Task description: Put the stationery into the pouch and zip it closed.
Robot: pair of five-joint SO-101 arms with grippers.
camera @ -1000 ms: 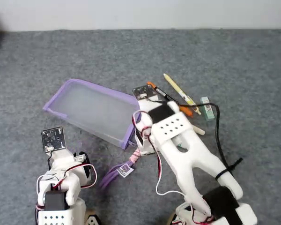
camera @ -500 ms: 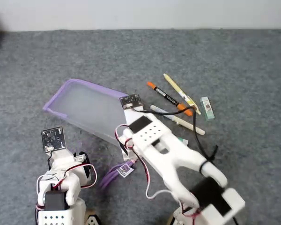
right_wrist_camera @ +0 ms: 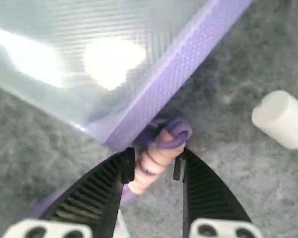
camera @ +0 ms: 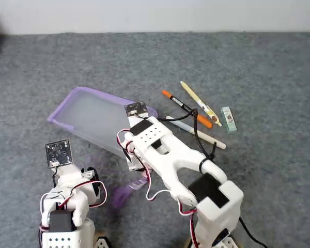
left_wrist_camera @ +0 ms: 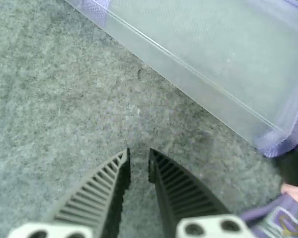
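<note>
The right jaws are closing around the pink pull tab at the purple pouch corner; the left jaws, narrowly parted, hover over grey tabletop beside the pouch

The translucent, purple-edged pouch lies at 9 o'clock on grey carpet, the right arm over its 4 o'clock end beside the pull strap, pens at 2 o'clock, the left arm at 7.
</note>
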